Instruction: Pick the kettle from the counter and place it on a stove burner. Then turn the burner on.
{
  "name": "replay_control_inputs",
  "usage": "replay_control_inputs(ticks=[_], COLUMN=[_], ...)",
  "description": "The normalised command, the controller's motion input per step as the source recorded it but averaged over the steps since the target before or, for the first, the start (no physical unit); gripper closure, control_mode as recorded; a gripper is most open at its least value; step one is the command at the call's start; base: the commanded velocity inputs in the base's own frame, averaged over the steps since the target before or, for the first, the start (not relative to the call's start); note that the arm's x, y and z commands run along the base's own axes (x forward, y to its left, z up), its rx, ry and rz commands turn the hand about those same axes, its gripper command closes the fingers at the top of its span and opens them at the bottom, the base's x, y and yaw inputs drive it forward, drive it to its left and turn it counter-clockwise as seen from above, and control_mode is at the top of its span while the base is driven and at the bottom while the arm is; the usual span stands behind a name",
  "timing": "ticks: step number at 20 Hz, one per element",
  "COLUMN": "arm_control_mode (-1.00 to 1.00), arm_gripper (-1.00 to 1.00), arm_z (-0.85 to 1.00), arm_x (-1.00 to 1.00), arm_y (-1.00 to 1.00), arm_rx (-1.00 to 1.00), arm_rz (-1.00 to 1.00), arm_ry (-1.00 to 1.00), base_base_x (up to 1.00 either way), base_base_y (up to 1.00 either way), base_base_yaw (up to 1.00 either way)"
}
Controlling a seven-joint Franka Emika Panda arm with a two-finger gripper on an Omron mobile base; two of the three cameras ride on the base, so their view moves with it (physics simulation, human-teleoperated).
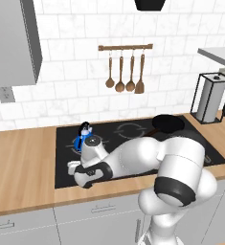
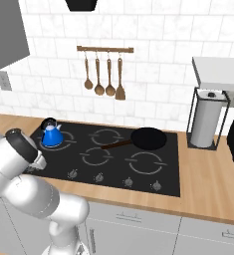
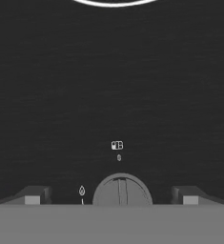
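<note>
The blue kettle (image 1: 84,136) (image 2: 52,135) stands upright on the back-left part of the black glass cooktop (image 1: 133,143), over a burner marking that it mostly covers. My gripper (image 1: 72,167) (image 3: 111,198) is low at the cooktop's front-left edge, well in front of the kettle. It is open, and a round grey control knob (image 3: 121,189) sits between its two fingertips (image 3: 32,196) without touching either. A pale arc of a burner ring (image 3: 113,2) shows at the top of the hand view. The wooden counter (image 1: 18,162) extends to the left.
A black frying pan (image 1: 167,123) (image 2: 148,138) lies on the back-right burner, its handle pointing left. Several more knobs (image 2: 128,182) line the cooktop's front edge. A paper towel holder (image 2: 208,119) stands on the right. Wooden utensils (image 1: 126,72) hang on the wall.
</note>
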Motion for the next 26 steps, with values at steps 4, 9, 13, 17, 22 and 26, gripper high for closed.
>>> replay_control_inputs(ticks=[4, 9, 13, 17, 22, 26], arm_control_mode=[-1.0, -1.0, -1.0, -1.0, -1.0, -1.0], arm_gripper=[-1.0, 1.0, 1.0, 1.0, 1.0, 1.0], arm_z=[0.0, 0.0, 0.0, 0.0, 0.0, -0.01], arm_x=[0.0, 0.0, 0.0, -0.04, -0.15, -0.2], arm_y=[0.0, 0.0, 0.0, 0.0, 0.1, 0.16], arm_rx=[0.0, 0.0, 0.0, -0.02, -0.12, -0.17], arm_rz=[0.0, 0.0, 0.0, 0.09, 0.35, 0.45], arm_ry=[0.0, 0.0, 0.0, 0.0, 0.0, 0.0], base_base_x=[0.0, 0.0, 0.0, 0.0, 0.0, 0.0], base_base_y=[0.0, 0.0, 0.0, 0.0, 0.0, 0.0], base_base_yaw=[0.0, 0.0, 0.0, 0.0, 0.0, 0.0])
